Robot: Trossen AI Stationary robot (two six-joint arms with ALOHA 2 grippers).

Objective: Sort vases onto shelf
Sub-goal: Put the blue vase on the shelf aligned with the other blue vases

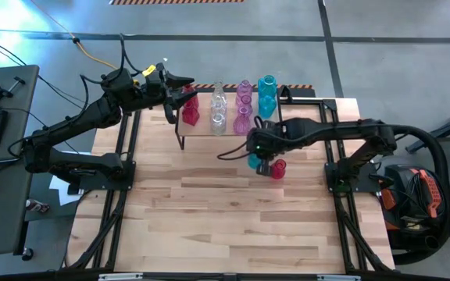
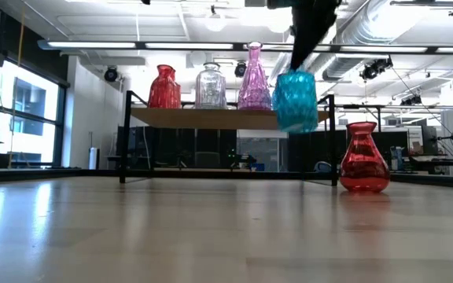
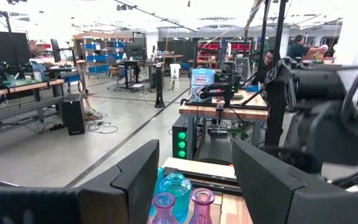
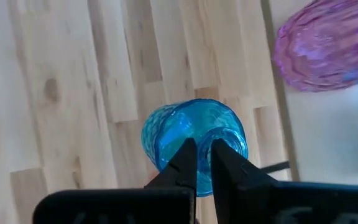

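The shelf (image 1: 199,131) stands at the table's far middle and carries red (image 1: 190,110), clear (image 1: 219,109), pink-purple (image 1: 244,107) and teal (image 1: 267,94) vases in rows. A red vase (image 2: 364,158) stands on its base on the table to the right of the shelf's near side. Beside it, a teal vase (image 2: 296,101) hangs in the air from my right gripper (image 4: 204,158), which is shut on it and slants steeply down. My left gripper (image 1: 184,92) stays level and open above the shelf's left end, with nothing between its fingers (image 3: 135,180). My right gripper holds the teal vase by the rim of its mouth (image 4: 202,138), coming from above and pointing steeply down. The rim wall is pinched between the two fingers; one finger (image 4: 225,163) seems to be inside the mouth, the other outside. The vase hangs nearly upright, clear of the table.
The shelf's black legs (image 2: 123,137) and the table's black frame rails (image 1: 127,140) stand close by. The near half of the plank table (image 1: 225,226) is bare wood. The room beyond holds benches and a person at the far right in the left wrist view.
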